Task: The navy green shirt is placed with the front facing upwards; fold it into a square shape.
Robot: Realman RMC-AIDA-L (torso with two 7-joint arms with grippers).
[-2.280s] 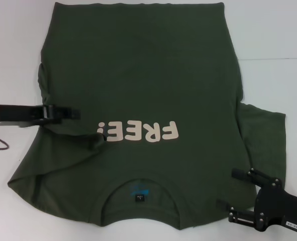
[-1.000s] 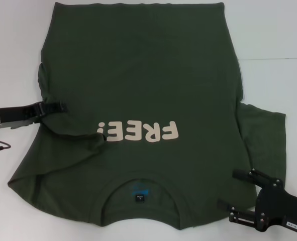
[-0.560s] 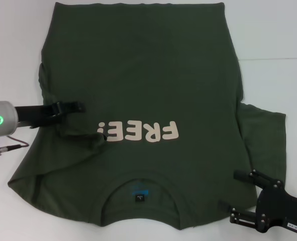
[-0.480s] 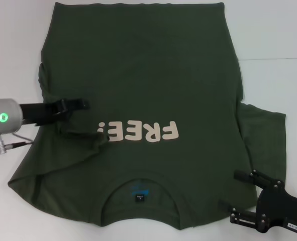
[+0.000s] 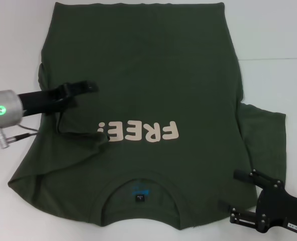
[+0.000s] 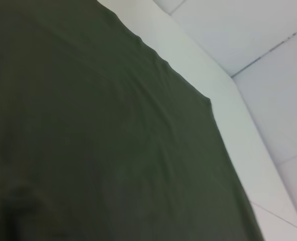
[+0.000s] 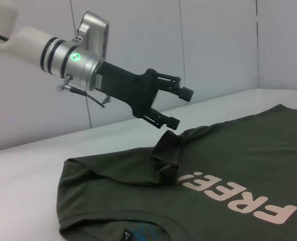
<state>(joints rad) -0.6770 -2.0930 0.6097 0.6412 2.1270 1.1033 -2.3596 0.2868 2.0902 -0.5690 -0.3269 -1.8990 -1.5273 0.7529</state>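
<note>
Cream block letters reading "FREE!" stand on the chest of the navy green shirt point(image 5: 138, 65), upside down at the head view's centre; its small dark neck label point(image 5: 138, 198) is unreadable.

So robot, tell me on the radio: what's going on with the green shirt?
Left gripper open, above the bunched left sleeve. Right gripper open, by the collar-end corner. Navy green shirt face up, unfolded. Nothing in the way.

Left gripper point(image 7: 174, 106) is hovering open, clear above the shirt's point(image 5: 143, 90) bunched left sleeve fold point(image 7: 167, 155); white table point(image 5: 274, 75) is lying bare right.
</note>
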